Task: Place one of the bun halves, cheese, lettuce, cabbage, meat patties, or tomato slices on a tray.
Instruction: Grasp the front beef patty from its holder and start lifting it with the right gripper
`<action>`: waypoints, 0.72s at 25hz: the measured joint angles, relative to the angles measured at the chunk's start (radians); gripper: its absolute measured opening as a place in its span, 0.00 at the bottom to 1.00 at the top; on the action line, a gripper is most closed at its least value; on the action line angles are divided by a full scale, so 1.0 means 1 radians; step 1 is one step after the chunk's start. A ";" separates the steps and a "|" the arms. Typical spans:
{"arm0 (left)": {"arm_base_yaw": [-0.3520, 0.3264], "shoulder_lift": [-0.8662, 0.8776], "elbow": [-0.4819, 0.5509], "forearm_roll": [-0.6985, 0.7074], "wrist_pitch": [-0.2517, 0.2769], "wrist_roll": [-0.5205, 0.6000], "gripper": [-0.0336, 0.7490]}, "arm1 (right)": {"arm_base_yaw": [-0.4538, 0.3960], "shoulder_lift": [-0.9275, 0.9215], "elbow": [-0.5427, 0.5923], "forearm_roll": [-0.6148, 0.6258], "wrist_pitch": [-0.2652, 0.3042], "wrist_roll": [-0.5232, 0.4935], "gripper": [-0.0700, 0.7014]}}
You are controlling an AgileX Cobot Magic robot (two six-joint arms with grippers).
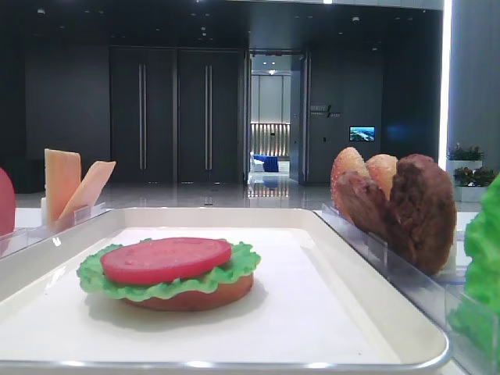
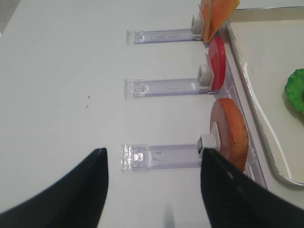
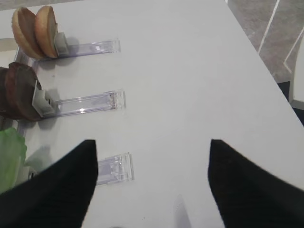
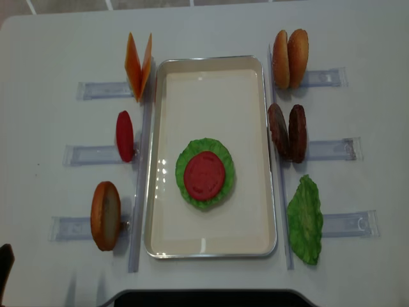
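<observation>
On the cream tray (image 4: 211, 77) lies a stack: a flat bun base (image 1: 195, 298), frilly lettuce (image 4: 220, 153) and a tomato slice (image 4: 204, 175) on top. Two meat patties (image 4: 287, 133) stand on edge in the rack to the tray's right, with bun halves (image 4: 290, 59) behind them and a lettuce leaf (image 4: 305, 219) in front. To the left stand cheese (image 4: 138, 64), a tomato slice (image 4: 124, 135) and a bun half (image 4: 105, 215). My right gripper (image 3: 152, 142) hovers open over bare table, right of the patties (image 3: 19, 90). My left gripper (image 2: 153, 151) is open beside the left bun half (image 2: 230, 128).
Clear plastic racks (image 4: 329, 150) stick out from both long sides of the tray across the white table. The table's right edge (image 3: 266, 66) runs close to my right gripper. A dark strip (image 4: 204, 298) lies along the table's front edge.
</observation>
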 joint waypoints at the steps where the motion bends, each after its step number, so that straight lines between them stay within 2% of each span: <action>1: 0.000 0.000 0.000 0.000 0.000 0.000 0.64 | 0.000 0.003 -0.001 -0.002 -0.005 0.005 0.69; 4: 0.000 0.000 0.000 0.000 0.000 0.000 0.64 | 0.000 0.137 -0.028 -0.005 -0.055 0.006 0.67; 6: 0.000 0.000 0.000 0.000 0.000 0.000 0.64 | 0.000 0.322 -0.075 -0.005 -0.124 0.007 0.67; 8: 0.000 0.000 0.000 0.000 0.000 0.000 0.64 | 0.000 0.523 -0.152 -0.005 -0.161 0.008 0.67; 10: 0.000 0.000 0.000 0.000 0.000 0.000 0.64 | 0.000 0.755 -0.268 -0.005 -0.150 0.008 0.67; 13: 0.000 0.000 0.000 0.000 0.000 0.000 0.64 | 0.000 1.066 -0.429 -0.005 -0.085 -0.006 0.67; 15: 0.000 0.000 0.000 0.000 0.000 0.000 0.64 | 0.000 1.204 -0.528 -0.005 -0.039 -0.018 0.67; 18: 0.000 0.000 0.000 0.000 0.000 0.000 0.64 | 0.000 1.354 -0.626 -0.005 -0.020 -0.023 0.67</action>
